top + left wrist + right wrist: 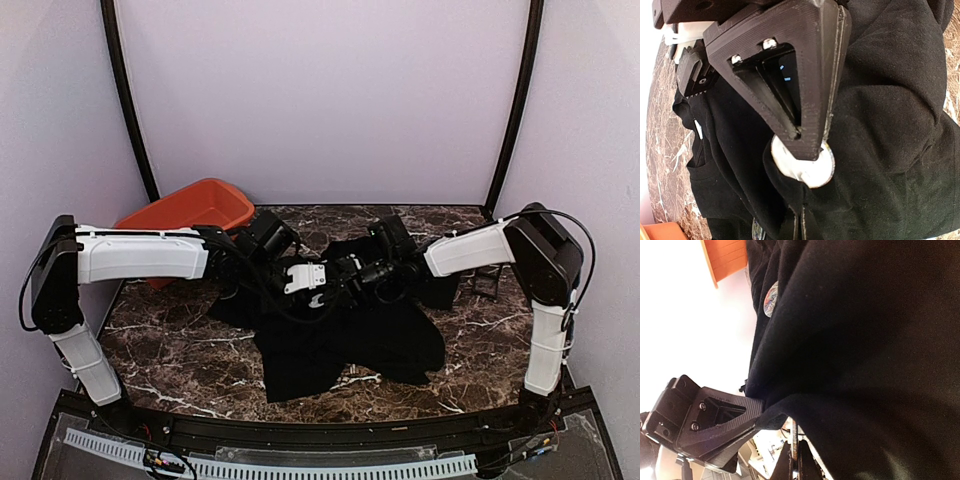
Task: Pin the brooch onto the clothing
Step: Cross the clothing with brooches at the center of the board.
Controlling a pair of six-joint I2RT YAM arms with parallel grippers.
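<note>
The black T-shirt [350, 350] lies crumpled mid-table, and both grippers meet over it. My right gripper [347, 272] is shut on the brooch; in the right wrist view [796, 462] the disc [795, 434] shows edge-on between its fingers. In the left wrist view the brooch [815, 174] shows as a pale round disc with a gold rim under the right finger [790, 75], pressed against the shirt [890, 125]. My left gripper [322, 297] [801, 226] is shut on a fold of the shirt just below the brooch. The light-blue print [786, 78] peeks through the finger.
A red bin [190, 210] stands at the back left. A small black object [487, 283] sits on the marble table [170, 350] to the right of the shirt. Another small round disc with a colourful face [771, 299] sits on the shirt.
</note>
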